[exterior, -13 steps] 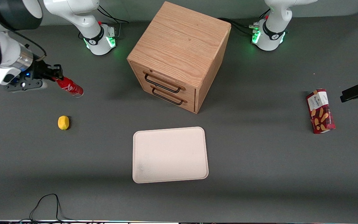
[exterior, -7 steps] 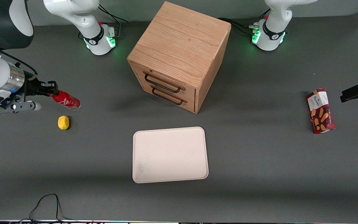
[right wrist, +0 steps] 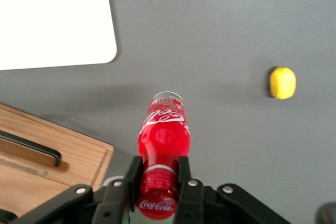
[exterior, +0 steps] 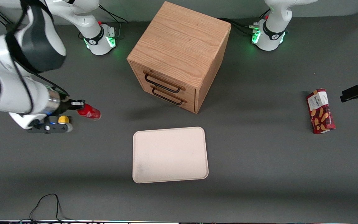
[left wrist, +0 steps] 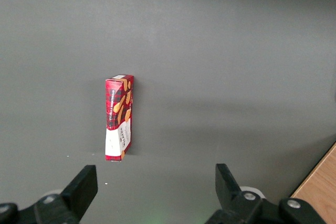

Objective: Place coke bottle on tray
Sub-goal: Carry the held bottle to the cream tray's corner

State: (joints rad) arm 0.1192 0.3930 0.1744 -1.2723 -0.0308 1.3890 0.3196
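Holding: gripper (exterior: 79, 106) grips the bottle (exterior: 89, 112) by the neck, just below the red cap; fingers (right wrist: 183, 169) closed tight against both sides of the neck.
Gripper position: above the table (exterior: 259, 174), toward the working arm's end, between the lemon (exterior: 63, 119) and the tray (exterior: 170, 154), farther from the front camera than the tray.
Bottle attitude: carried off the table, hanging close to upright, base pointing down, cap at the gripper.
Bottle markings: white script logo visible on the red body and on the cap in the wrist view (right wrist: 164, 135).
Tray: flat on the table, nearer the front camera than the cabinet (exterior: 179, 56); surface bare; bottle well apart from it, not over it.
Lemon: on the table, partly covered in the front view by the wrist hardware; seen whole in the wrist view (right wrist: 283, 83), apart from the bottle.
Cabinet: wooden, two drawers with dark handles, both shut.
Snack box (exterior: 320, 111): lying on the table toward the parked arm's end, well apart from the tray.
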